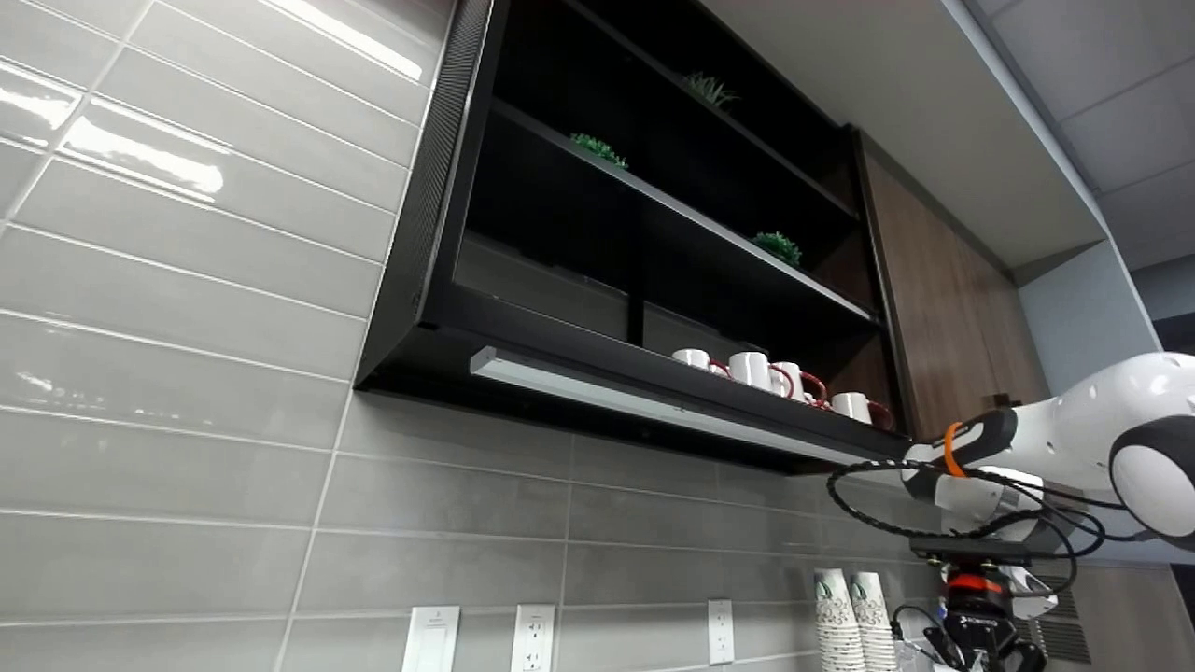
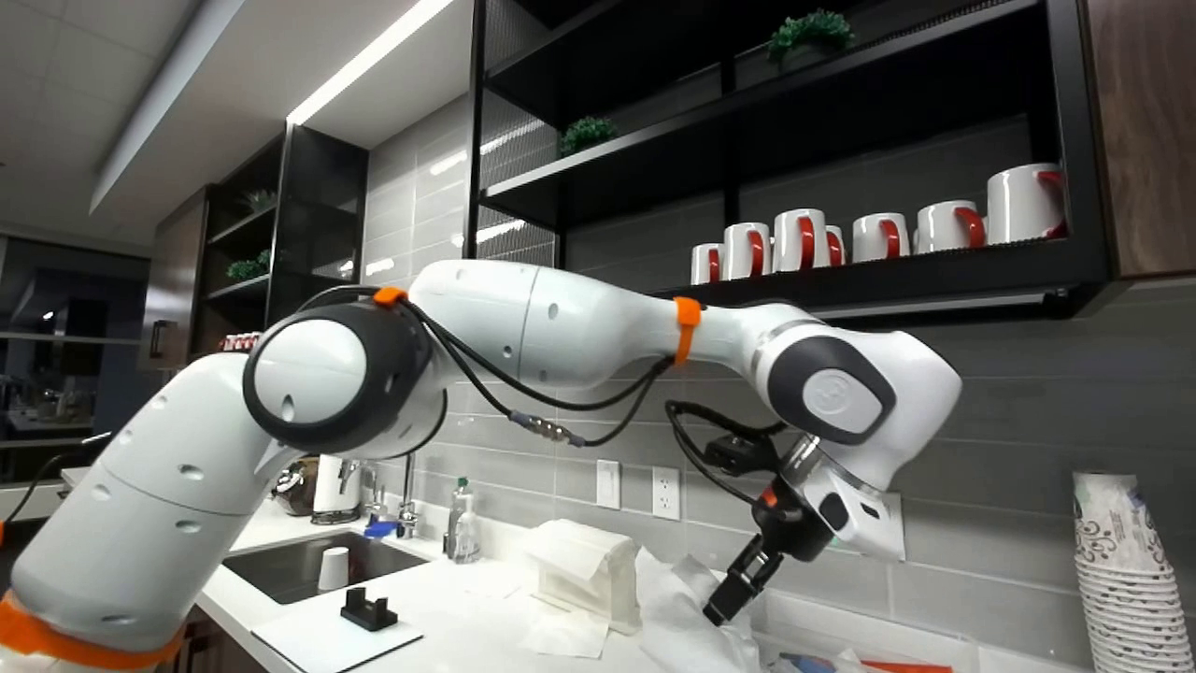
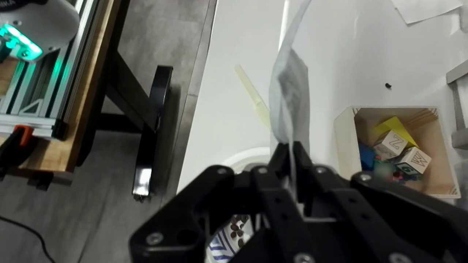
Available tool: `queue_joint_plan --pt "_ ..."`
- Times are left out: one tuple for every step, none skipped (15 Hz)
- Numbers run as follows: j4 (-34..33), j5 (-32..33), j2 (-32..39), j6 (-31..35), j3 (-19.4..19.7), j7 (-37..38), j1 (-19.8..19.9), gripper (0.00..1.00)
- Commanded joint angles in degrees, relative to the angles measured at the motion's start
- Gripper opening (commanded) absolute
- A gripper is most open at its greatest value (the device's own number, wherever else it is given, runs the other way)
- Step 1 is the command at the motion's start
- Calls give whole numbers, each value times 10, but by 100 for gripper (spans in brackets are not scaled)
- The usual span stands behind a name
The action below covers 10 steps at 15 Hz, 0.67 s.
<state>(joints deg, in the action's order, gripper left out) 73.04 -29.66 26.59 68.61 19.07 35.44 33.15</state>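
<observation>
Caught cut-off lettering [image 3: 22, 3] on the robot base [image 3: 55, 23] at the wrist view's far left, then a pale utensil [image 3: 251, 91] on the white counter [image 3: 219, 117]. Further right, found a thin white sheet [image 3: 292, 100] pinched in the closed gripper [image 3: 290, 149] over the counter, then read "Z" and "6" on separate wooden blocks [image 3: 391, 144] inside a pale box [image 3: 345, 144].
</observation>
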Motion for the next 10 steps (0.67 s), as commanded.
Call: queue_joint_plan --pt "138 76 -111 127 4 -37 -74 2" --pt "164 97 -134 155 1 -50 -89 2" --pt "191 106 -158 182 -3 -68 -100 2" --pt "217 121 -178 206 -7 -88 -111 2" --pt "125 90 -112 149 2 -52 -96 2" --pt "138 94 -125 157 1 -53 -104 6" --pt "136 94 -126 156 1 -52 -105 6" --pt "134 94 -124 156 2 -52 -105 6" --pt "133 94 -122 156 3 -52 -103 6" --pt "133 94 -120 156 5 -52 -101 6"
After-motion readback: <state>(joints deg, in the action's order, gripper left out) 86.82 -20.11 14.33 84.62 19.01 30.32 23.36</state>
